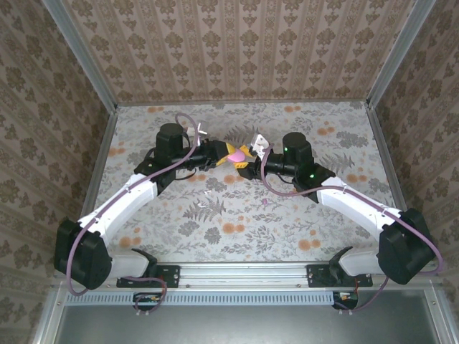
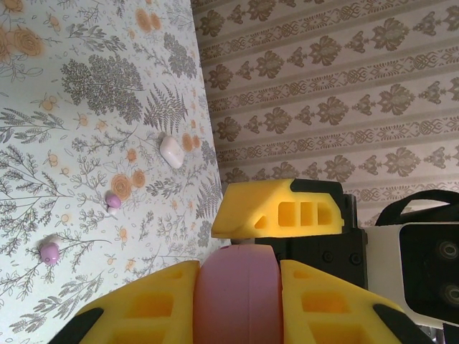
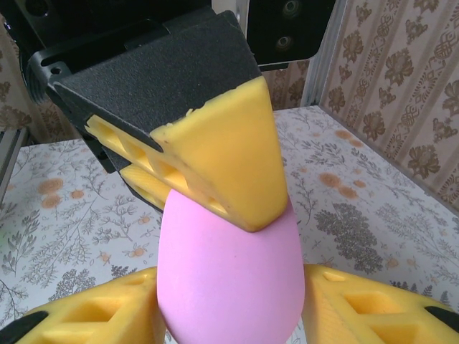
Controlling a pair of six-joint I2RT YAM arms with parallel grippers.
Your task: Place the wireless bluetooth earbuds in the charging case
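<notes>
The charging case [image 1: 234, 155] is a pink egg-shaped shell held above the middle of the table between both arms. My left gripper [image 2: 239, 287] is shut on it, a yellow finger pressed to each side of the case [image 2: 238, 283]. From the other side, my right gripper [image 3: 229, 301] flanks the case [image 3: 229, 265] with both fingers against it. One left finger [image 3: 229, 158] lies over the case's top. Two small pinkish-purple earbuds [image 2: 112, 201] [image 2: 49, 252] lie loose on the floral table.
A small white oval piece [image 2: 171, 152] lies on the table beyond the earbuds. A tiny pink speck [image 1: 266, 203] sits on the table in front of the right arm. Patterned walls [image 1: 237, 50] enclose the table on three sides.
</notes>
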